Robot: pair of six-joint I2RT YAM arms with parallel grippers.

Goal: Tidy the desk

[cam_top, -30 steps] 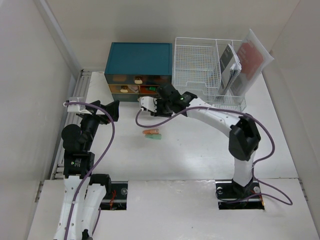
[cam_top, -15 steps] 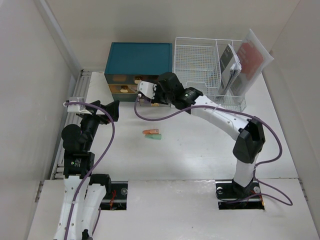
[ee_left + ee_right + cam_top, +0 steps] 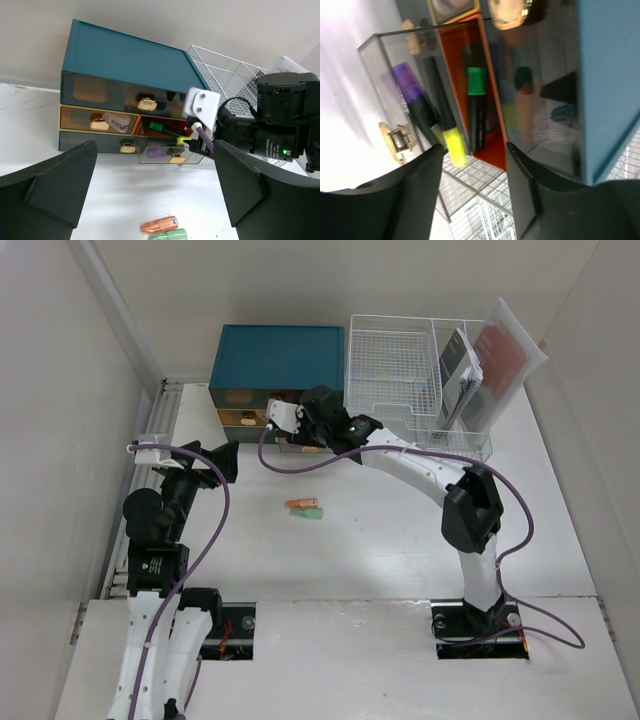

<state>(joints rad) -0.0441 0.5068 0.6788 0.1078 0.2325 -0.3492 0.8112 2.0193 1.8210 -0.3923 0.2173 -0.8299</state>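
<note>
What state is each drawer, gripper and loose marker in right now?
Orange drawer: pulled open, markers inside.
Top drawer: shut.
Yellow drawer: shut.
Bottom drawer: shut.
Left gripper: open, holding nothing.
Right gripper: open, over the orange drawer.
Orange marker: lying on the desk.
Green marker: lying beside it.

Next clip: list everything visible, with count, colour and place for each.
desk: one, white, under everything
drawer box: one, teal, back of desk
open drawer: one, clear front, pulled from box
markers: three, purple, green, yellow caps, in open drawer
wire rack: one, white, right of box
notebooks: two, grey and red, standing in rack
small capsule-shaped items: two, orange and green, mid-desk
left gripper: one, black, open, left side
right gripper: one, black, open, over open drawer
</note>
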